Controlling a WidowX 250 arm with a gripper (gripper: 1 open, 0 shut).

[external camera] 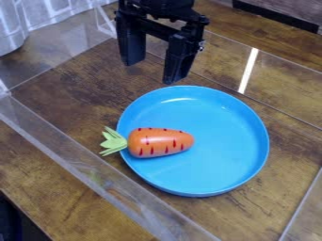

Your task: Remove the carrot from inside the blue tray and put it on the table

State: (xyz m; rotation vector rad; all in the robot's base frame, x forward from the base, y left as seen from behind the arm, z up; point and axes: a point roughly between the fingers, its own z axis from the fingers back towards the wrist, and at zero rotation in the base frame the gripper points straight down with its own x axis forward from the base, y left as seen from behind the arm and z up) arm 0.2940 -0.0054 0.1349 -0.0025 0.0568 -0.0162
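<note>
Right, on my feed: brown wooden table [75,88] fills frame, clear panels [78,151] running along lower left. Black gripper [160,77] at top centre, pincer spread, nothing pinched; I have it above and apart from blue tray [220,168], right of centre. Orange carrot [161,142] lies in tray's left part, leafy top over rim.

We see clear transparent panels [94,172] edging the scene at lower left, catching pale streaks of light. Beyond them, a dark, blackish area [15,224] fills the bottom-left corner. At upper left, we see a whitish, glossy, crumpled-looking surface [36,21], its details blurred.
</note>
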